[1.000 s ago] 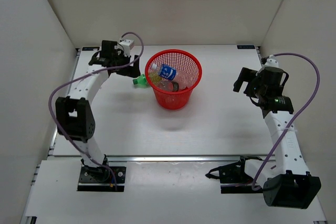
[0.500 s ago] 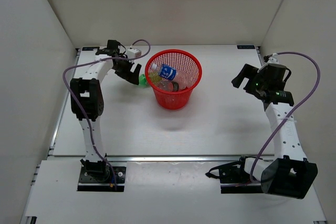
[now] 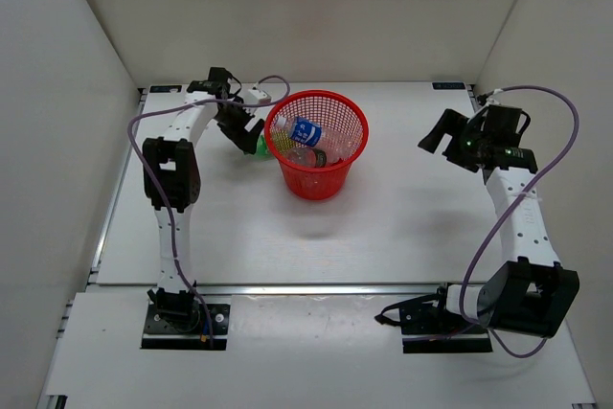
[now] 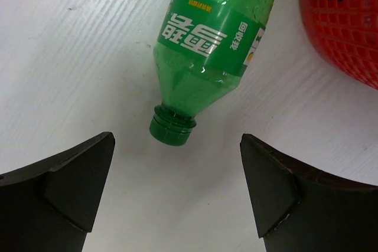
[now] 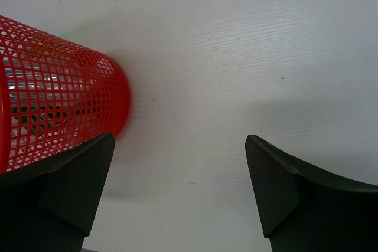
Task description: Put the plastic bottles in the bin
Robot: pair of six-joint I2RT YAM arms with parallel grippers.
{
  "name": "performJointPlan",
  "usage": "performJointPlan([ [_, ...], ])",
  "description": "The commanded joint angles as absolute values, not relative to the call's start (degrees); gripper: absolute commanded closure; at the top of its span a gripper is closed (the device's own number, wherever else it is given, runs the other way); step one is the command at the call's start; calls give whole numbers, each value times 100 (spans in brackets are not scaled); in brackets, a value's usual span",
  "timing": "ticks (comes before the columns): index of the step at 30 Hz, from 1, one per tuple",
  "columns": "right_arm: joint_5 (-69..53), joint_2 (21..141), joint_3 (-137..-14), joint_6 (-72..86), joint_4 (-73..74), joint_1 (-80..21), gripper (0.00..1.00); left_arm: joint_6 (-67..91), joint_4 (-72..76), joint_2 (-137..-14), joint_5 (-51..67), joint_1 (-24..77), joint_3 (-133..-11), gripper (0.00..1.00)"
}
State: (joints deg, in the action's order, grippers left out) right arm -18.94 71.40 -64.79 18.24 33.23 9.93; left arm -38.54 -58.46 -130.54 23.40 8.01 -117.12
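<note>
The red mesh bin [image 3: 317, 144] stands at the table's middle back. Inside it lie a clear bottle with a blue label [image 3: 306, 131] and other clear bottles [image 3: 308, 154]. A green-tinted bottle [image 4: 209, 45] with a green cap lies on the table against the bin's left side [image 4: 348, 22], cap toward my left gripper; it also shows in the top view [image 3: 261, 147]. My left gripper [image 4: 177, 169] is open and empty, just short of the cap. My right gripper [image 5: 177, 172] is open and empty above bare table, well right of the bin [image 5: 53, 98].
White walls close the table at the back and both sides. Purple cables [image 3: 565, 155] loop from both arms. The arm bases sit at the near edge.
My left gripper has moved right and down to the green bottle beside the bin. My right gripper has shifted slightly up and left.
</note>
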Motion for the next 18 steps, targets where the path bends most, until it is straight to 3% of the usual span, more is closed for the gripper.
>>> performJointPlan([
  [1, -1977, 7119, -6759, 1820, 3340, 1037, 10, -3990, -5959, -13122, 2654, 800, -11619, 1],
  [14, -2232, 7023, -6461, 1889, 3217, 1283, 10, -3762, -5564, -13421, 2013, 1230, -11531, 1],
  [15, -2267, 7014, -6434, 1916, 3199, 1301, 11, -3762, -5546, -13473, 1960, 1283, -11549, 6],
  [17, -2294, 6996, -6372, 1951, 3190, 1318, 10, -3692, -5546, -13474, 1951, 1318, -11523, 29],
  [18, -2277, 6970, -6389, 1916, 3234, 1327, 10, -3691, -5485, -13465, 1855, 1292, -11462, 48],
])
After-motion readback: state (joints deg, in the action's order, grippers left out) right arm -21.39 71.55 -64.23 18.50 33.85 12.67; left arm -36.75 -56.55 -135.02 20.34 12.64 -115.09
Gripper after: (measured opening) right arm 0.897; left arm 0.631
